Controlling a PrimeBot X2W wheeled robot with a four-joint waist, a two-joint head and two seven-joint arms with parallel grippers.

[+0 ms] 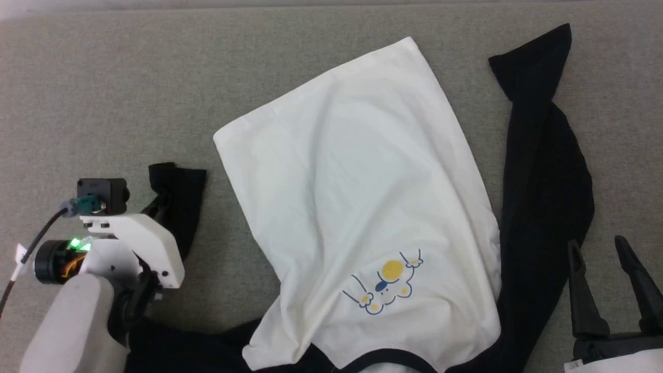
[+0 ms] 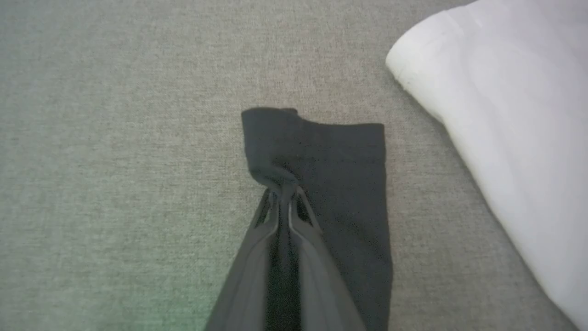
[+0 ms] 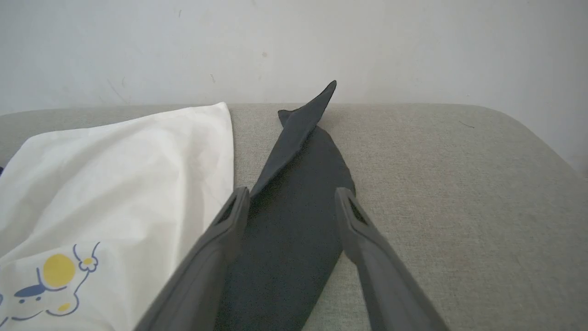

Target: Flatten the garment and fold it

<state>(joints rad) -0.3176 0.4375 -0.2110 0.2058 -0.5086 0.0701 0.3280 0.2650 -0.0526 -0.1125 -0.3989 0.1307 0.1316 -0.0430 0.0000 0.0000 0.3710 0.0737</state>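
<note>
One shirt point(image 1: 362, 181), white body face up, skewed across the middle of the cushion point(image 1: 103, 77), hem toward the far edge, collar at the near edge. Small yellow-and-blue graphic point(image 1: 386, 282) just short of the collar. Long black sleeve point(image 1: 178, 207) out toward the left edge. Long black strip point(image 1: 544, 171), perhaps the other sleeve, twisted and trailing toward the far right corner. Wrinkled and askew, so not yet flat, no fold begun.

Left gripper point(image 2: 284, 202) pinched tight on the sleeve a little way back from its cuff, cloth bunched between the fingertips. Likely gripped there for an outward pull, to draw that side straight.

Right gripper point(image 1: 595, 242) spread wide and holding nothing, at the near right corner, one finger on either side of the strip. Hovering, not touching the cloth. Probably set there to take this side next, for a matching pull the opposite way.
</note>
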